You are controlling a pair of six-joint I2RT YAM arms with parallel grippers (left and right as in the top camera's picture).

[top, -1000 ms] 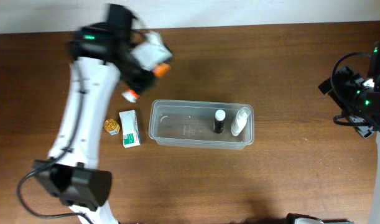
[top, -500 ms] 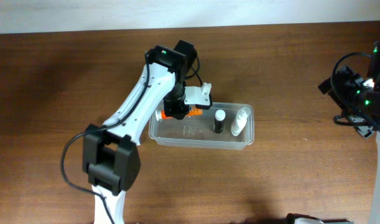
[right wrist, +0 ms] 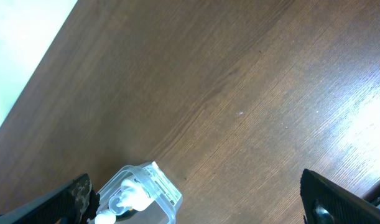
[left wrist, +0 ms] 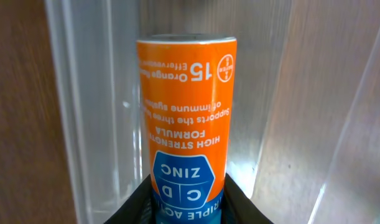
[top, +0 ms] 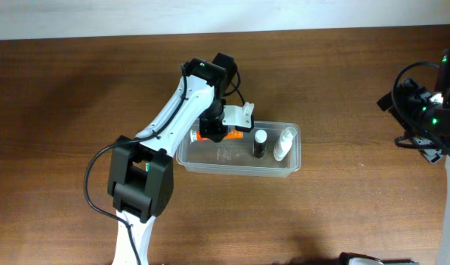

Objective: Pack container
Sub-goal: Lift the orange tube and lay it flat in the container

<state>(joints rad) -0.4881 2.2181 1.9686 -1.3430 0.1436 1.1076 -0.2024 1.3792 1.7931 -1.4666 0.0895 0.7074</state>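
The container [top: 236,168] is a clear shallow tub in the middle of the table. A small black bottle with a white cap [top: 260,144] and a white bottle [top: 283,144] stand in its right end. My left gripper [top: 212,135] is shut on an orange tube [top: 198,135] and holds it over the tub's left end. In the left wrist view the orange tube [left wrist: 186,106] sits between the fingers [left wrist: 186,202], close to the clear wall [left wrist: 90,93]. My right gripper [top: 431,121] is open and empty at the far right.
The left arm stretches from the front left across the table beside the tub's left end. The right wrist view shows the open right gripper [right wrist: 196,196], the tub's corner [right wrist: 160,182] with the white bottle [right wrist: 124,196] in it, and bare wooden table.
My left arm has swung from the back left of the table to the tub's left end, with the orange tube in its grip. The right arm has not moved.
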